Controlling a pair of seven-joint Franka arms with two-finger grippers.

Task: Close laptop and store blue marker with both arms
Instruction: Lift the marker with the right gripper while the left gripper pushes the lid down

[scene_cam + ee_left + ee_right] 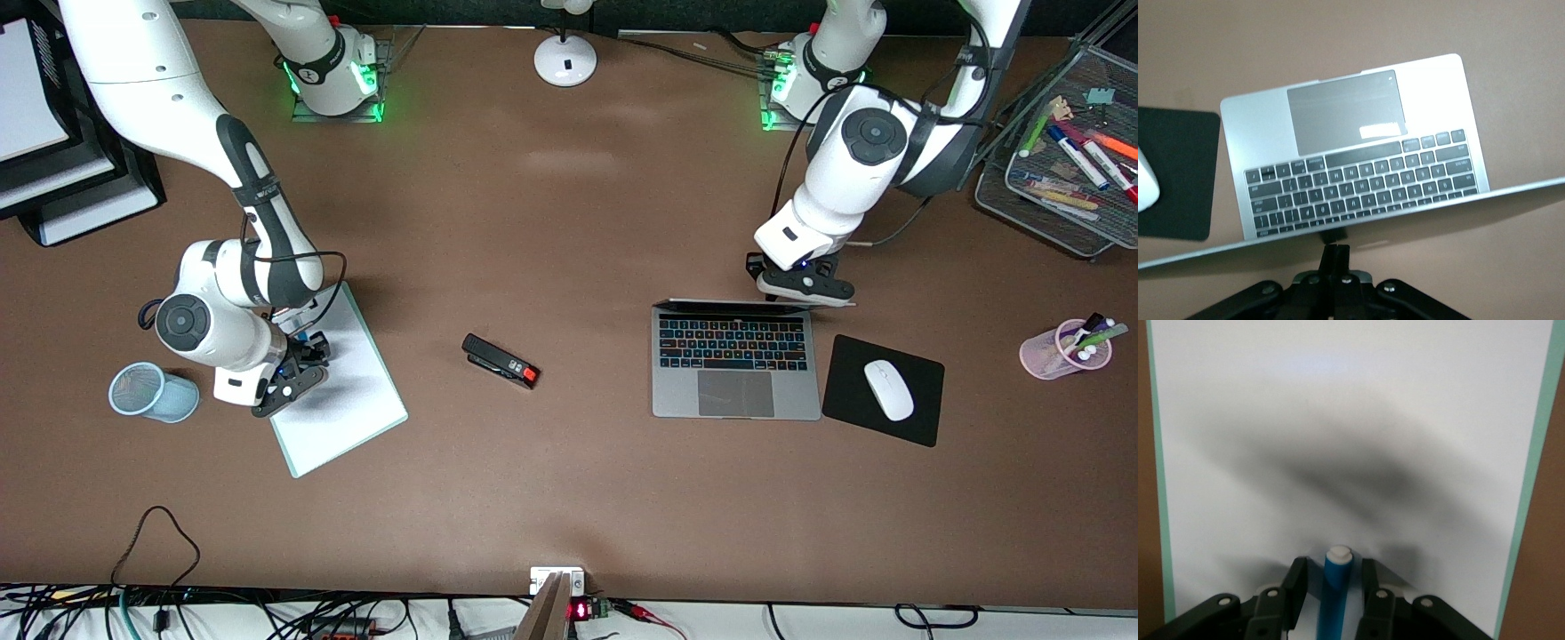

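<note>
At the right arm's end of the bench stands a stack of black paper trays [62,191]; nearer the front camera a light-blue mesh cup [153,392] sits just beside the right arm's wrist. The right end effector [300,366] is low over a white board with a green rim [351,404]; in the right wrist view its fingers [1298,577] stand on either side of the blue marker [1335,600], which lies on the board with its white end pointing away from the wrist (a thin strip of board shows on each side, so the jaws are apart and not yet pressed on it).

Toward the middle of the bench lies a black stapler with a red end [500,361], well apart from the board; a white lamp base [565,60] stands farther from the camera, between the two arm bases.

Toward the left arm's end, the laptop [736,364] lies open with its key lights on and its lid up; the left end effector [805,286] is at the lid's top edge, and in the left wrist view its fingers [1336,257] are pressed together, holding nothing, their tips at that edge. Just beside the laptop a white mouse [889,389] rests on a black mouse pad [925,425]; near the bench's end stands a pink cup of markers [1065,348], and farther from the camera a wire tray [1022,200] holds more markers.
</note>
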